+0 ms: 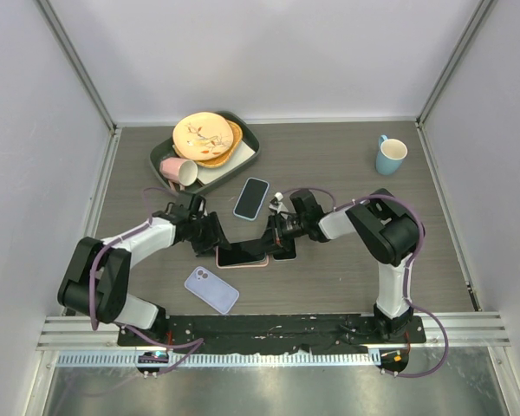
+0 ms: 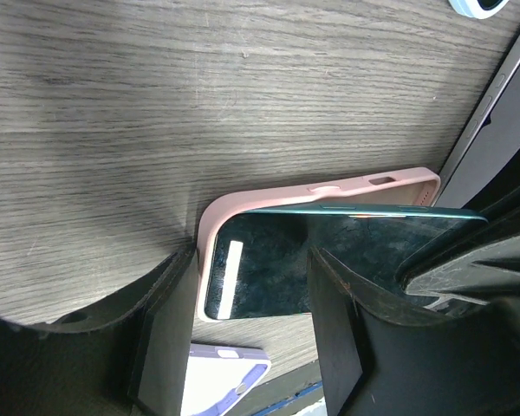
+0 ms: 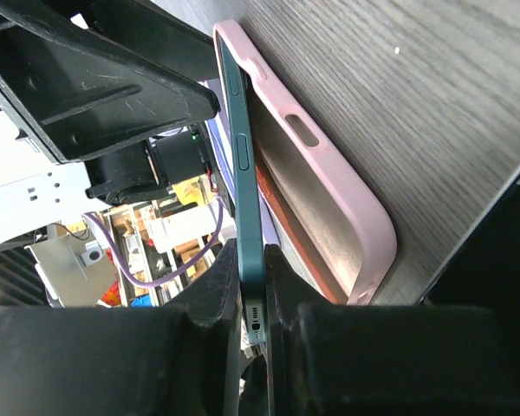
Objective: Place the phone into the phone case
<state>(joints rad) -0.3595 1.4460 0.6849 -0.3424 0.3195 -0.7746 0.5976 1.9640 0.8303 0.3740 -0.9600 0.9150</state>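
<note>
The pink phone case (image 1: 243, 260) lies open side up on the table between the two arms. A dark teal phone (image 1: 243, 252) has its left end in the case and its right end lifted. My right gripper (image 1: 275, 232) is shut on the phone's raised end; in the right wrist view the phone's edge (image 3: 241, 173) stands above the case (image 3: 329, 173), gripped at my fingertips (image 3: 253, 299). My left gripper (image 2: 253, 334) is open at the case's left end (image 2: 210, 225), one finger (image 2: 169, 329) against that end, the other over the phone's screen (image 2: 329, 260).
A lilac phone case (image 1: 211, 289) lies near the front, also low in the left wrist view (image 2: 221, 381). Another phone (image 1: 251, 198) lies behind the case. A dark tray (image 1: 247, 160) with plates and a pink mug stands at the back left. A blue mug (image 1: 390, 156) stands at the back right.
</note>
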